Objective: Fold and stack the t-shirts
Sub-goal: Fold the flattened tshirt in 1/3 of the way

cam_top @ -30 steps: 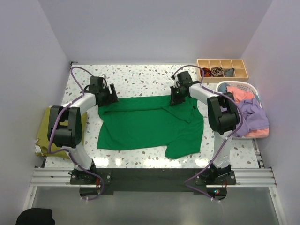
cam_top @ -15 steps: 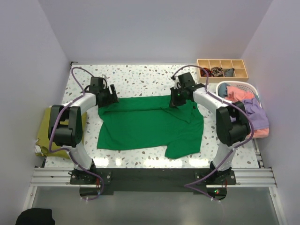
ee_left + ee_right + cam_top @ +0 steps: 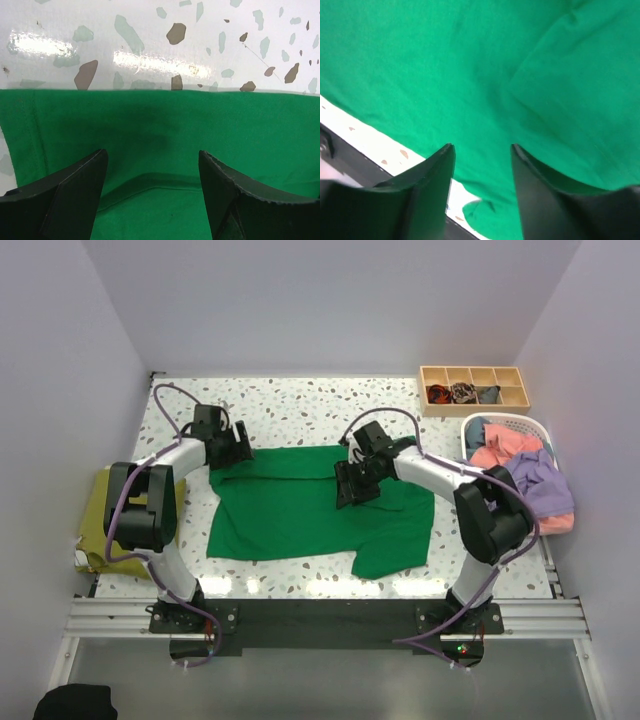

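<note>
A large bright green t-shirt [image 3: 280, 515] lies spread on the speckled table [image 3: 300, 405], with a sleeve sticking out at its near right corner. My left gripper [image 3: 242, 450] stands open over the shirt's far left corner. In the left wrist view its fingers [image 3: 80, 185] straddle a hem fold of the green cloth [image 3: 165, 125] and hold nothing. My right gripper [image 3: 345, 495] hovers open above the shirt's middle. The right wrist view shows green fabric [image 3: 470, 65] below the open gripper [image 3: 482, 147]. An olive-yellow t-shirt [image 3: 92, 510] lies off the table's left edge.
A white slatted basket [image 3: 545, 427] at the right holds coral-pink [image 3: 500, 445], lavender [image 3: 540, 485] and blue [image 3: 478, 427] t-shirts. A wooden divided tray [image 3: 473, 387] with small dark fabric pieces stands at the back right. Walls close in on three sides.
My right gripper has opened, let go of the shirt's far right edge and swung near and left over the shirt's middle. The left gripper has stayed in place.
</note>
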